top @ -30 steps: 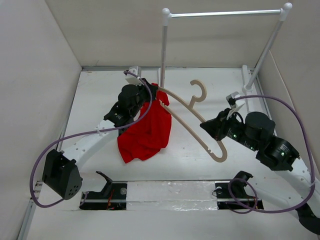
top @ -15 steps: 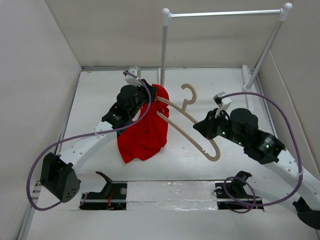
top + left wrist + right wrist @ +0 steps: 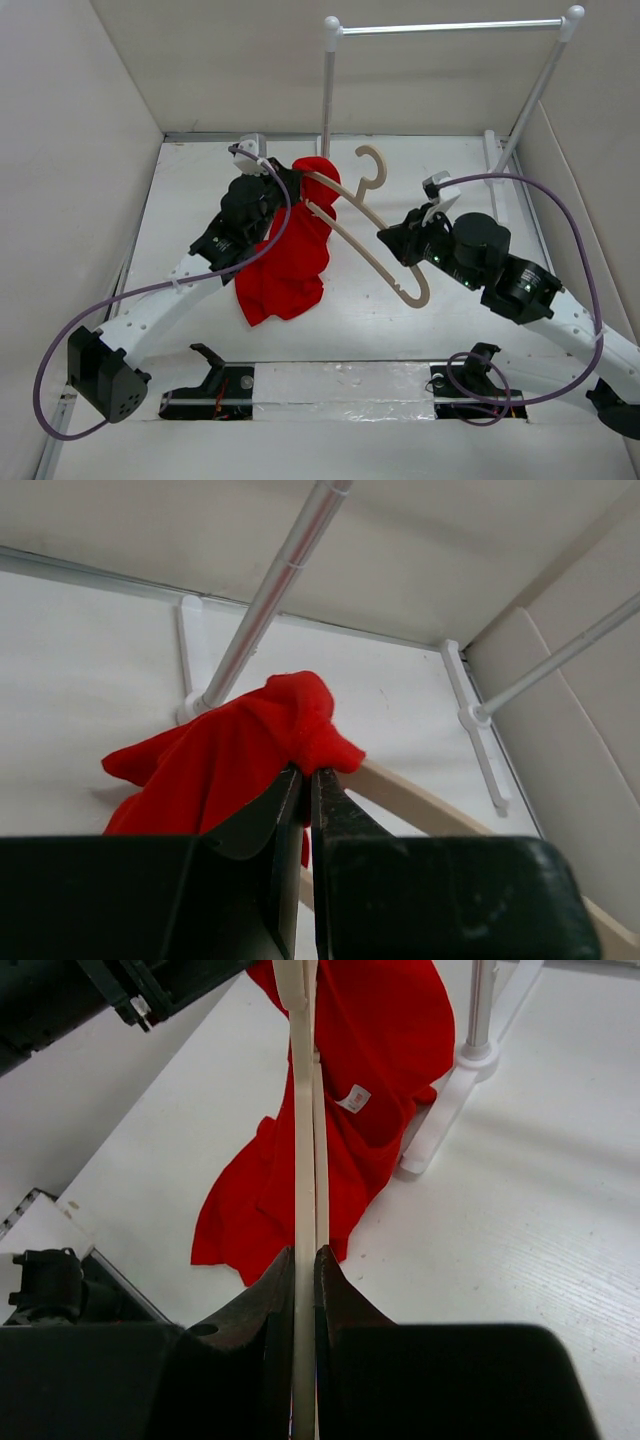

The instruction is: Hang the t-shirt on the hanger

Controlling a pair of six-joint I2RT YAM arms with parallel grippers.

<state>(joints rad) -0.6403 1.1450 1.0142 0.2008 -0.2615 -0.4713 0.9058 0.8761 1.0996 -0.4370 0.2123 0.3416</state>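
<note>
The left hand (image 3: pixel 292 183) is pressed together on a bunched fold at the top of the t-shirt (image 3: pixel 295 250), holding it up off the surface (image 3: pixel 195 205). In the left wrist view the two fingers (image 3: pixel 285 810) meet tightly, with red cloth (image 3: pixel 225 760) puckered into a knob just above their tips. From that pinch the t-shirt hangs down in a long, crumpled drape. Its lower end lies in a heap on the surface, toward the near side and in front of the left arm.

The right hand (image 3: pixel 388 238) is clamped on the hanger (image 3: pixel 350 222), gripping it partway along its length. The right wrist view shows the hanger (image 3: pixel 302 1110) edge-on, its thin beige bars squeezed between the fingers (image 3: pixel 335 1290). The hanger is held in the air on a slant, with its hook (image 3: pixel 372 165) pointing toward the back. One end hangs free near the right hand and the other reaches to the top of the t-shirt, beside the left hand. That far end seems to pass into the cloth, though the folds hide which opening it enters.

A small white label (image 3: pixel 353 1098) shows on the t-shirt (image 3: pixel 385 1040). Behind stands a white rack (image 3: pixel 328 90) with a silver rod (image 3: pixel 450 27), and one of its posts rises just behind the lifted cloth.
</note>
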